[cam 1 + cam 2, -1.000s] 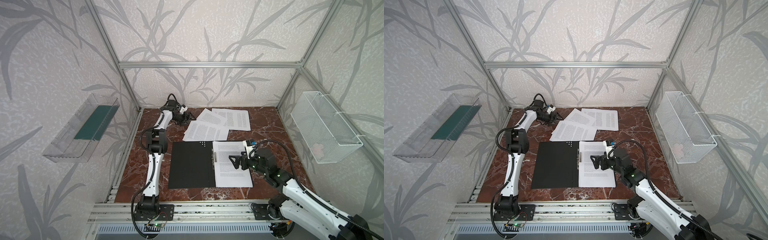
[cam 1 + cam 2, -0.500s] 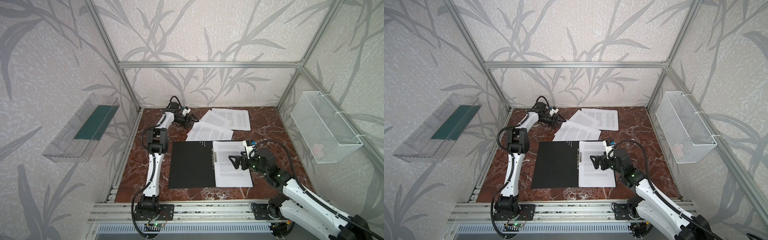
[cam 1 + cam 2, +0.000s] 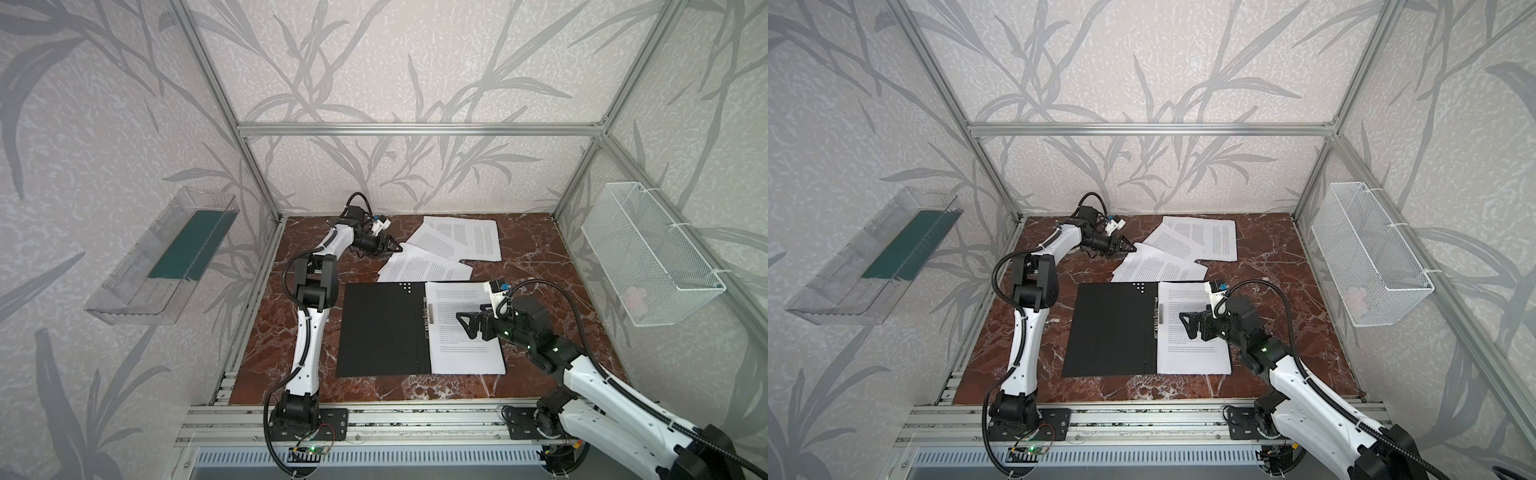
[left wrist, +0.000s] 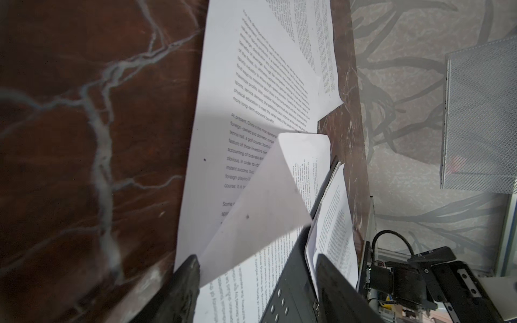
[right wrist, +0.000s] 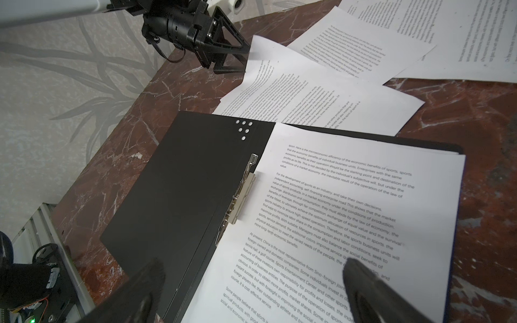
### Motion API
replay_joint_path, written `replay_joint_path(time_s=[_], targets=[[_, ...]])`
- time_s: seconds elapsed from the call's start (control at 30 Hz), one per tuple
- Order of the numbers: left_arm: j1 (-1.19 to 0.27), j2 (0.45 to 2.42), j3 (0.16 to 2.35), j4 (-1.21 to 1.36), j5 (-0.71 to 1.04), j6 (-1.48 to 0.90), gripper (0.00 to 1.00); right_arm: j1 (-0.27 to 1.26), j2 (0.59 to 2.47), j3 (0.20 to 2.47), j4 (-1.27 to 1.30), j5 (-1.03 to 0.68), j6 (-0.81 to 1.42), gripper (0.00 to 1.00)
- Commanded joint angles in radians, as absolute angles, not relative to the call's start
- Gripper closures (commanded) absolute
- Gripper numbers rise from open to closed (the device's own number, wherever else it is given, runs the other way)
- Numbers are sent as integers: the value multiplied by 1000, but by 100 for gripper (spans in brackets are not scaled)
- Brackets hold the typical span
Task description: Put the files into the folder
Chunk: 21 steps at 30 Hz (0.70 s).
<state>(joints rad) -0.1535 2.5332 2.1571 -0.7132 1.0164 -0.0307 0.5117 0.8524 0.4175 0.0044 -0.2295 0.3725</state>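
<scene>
Up at the far left, my left gripper (image 3: 395, 248) sits spread around the lifted corner of a loose sheet (image 3: 428, 269), with the folder (image 3: 382, 328) lying back toward me beneath my wide-open right gripper (image 3: 464, 326).

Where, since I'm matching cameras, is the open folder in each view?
Both top views: folder lies open mid-table.
Left wrist: folder is a narrow black strip beside the lifted sheet.
Right wrist: folder fills the middle.
Shared landmark: white corner dots.
</scene>
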Motion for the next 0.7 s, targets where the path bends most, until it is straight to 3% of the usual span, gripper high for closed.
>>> replay_joint_path(time_s=[0.0, 0.3, 0.67], targets=[[-174, 2471, 2125, -614, 980, 32, 42, 514, 863, 434, 33, -243, 361, 1], [-213, 2494, 2153, -662, 865, 110, 46, 514, 895, 442, 39, -256, 363, 0], [-245, 2518, 2192, -702, 692, 123, 66, 513, 904, 443, 43, -259, 363, 1]])
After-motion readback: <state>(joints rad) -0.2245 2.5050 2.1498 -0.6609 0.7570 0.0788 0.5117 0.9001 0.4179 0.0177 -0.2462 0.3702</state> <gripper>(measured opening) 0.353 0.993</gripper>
